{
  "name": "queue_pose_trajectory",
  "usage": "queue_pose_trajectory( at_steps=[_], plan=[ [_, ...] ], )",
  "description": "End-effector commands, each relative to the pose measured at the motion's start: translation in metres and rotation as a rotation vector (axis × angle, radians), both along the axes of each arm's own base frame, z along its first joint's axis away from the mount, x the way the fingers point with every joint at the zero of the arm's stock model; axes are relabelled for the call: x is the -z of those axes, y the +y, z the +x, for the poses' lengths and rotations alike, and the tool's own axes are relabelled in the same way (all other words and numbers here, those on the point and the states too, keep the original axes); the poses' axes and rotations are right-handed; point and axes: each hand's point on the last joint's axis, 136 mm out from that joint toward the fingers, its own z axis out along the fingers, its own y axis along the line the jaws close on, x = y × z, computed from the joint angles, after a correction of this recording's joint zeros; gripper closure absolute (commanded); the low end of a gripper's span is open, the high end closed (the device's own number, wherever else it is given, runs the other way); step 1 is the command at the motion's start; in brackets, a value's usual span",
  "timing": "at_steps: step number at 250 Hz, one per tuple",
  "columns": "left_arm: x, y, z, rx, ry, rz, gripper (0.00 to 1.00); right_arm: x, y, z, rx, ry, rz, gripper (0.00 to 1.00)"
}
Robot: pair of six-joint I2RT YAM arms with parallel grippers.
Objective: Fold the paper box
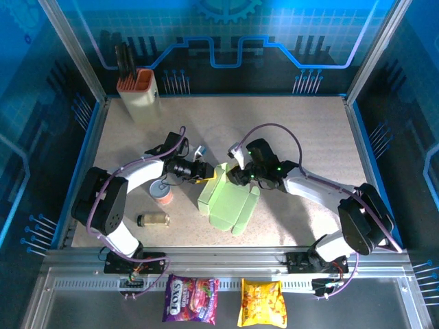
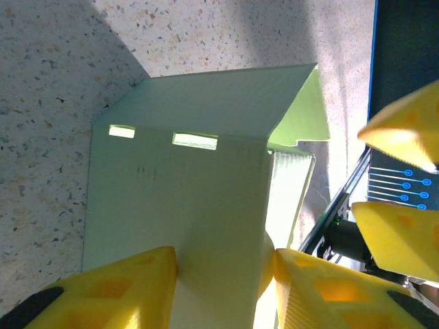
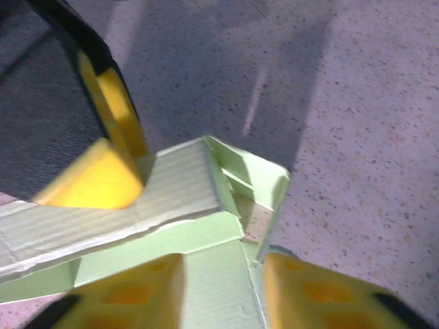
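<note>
paper box (image 1: pixel 230 202) part-folded, mid surface (image 1: pixel 309 137) | left fingers (image 2: pixel 123 288) half-open, clamping its far-left wall | right fingers (image 3: pixel 130 291) half-open astride far panel, grip unclear

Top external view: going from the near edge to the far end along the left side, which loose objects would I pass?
purple Fox's candy bag → small jar lying on its side → small round can → cream holder with orange rim

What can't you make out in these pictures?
Top view: box top edge, under left gripper and right gripper.
Left wrist: box's near end, cut off by the frame.
Right wrist: blurred; whether right gripper pinches the box.
Top view: jar label, too small.
</note>
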Motion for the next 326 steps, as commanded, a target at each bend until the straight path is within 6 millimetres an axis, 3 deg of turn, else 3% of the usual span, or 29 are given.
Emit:
queue_pose_trajectory(
  at_steps=[1,36,78,125,196,257,274,282,326],
  plan=[
    [0.011,0.001,-0.001,-0.005,0.029,0.034,0.58,0.01,-0.002,0.008,0.057,0.06,-0.014,0.54],
    [0.011,0.001,-0.002,-0.006,0.028,0.031,0.58,0.019,0.005,0.017,0.064,0.083,-0.017,0.57],
    [0.011,0.002,-0.001,-0.01,0.025,0.032,0.58,0.02,0.011,0.017,0.051,0.101,0.005,0.85],
    [0.008,0.001,0.0,-0.015,0.018,0.031,0.58,0.008,0.008,0.003,0.041,0.098,0.004,1.0],
    [0.011,0.0,0.001,-0.019,0.026,0.023,0.58,0.004,0.021,-0.024,0.029,0.127,0.046,1.0],
    [0.011,-0.007,-0.002,0.002,0.03,0.015,0.58,0.026,0.035,-0.033,0.047,0.183,0.063,1.0],
    [0.012,-0.008,-0.005,0.017,0.027,0.031,0.58,0.028,0.035,-0.03,0.071,0.179,0.061,1.0],
    [0.014,-0.007,-0.006,0.023,0.026,0.045,0.58,0.038,0.029,-0.033,0.085,0.191,0.04,0.99],
    [0.022,-0.004,-0.01,0.041,0.026,0.12,0.58,0.037,0.023,-0.033,0.074,0.176,0.034,0.92]
  ],
)
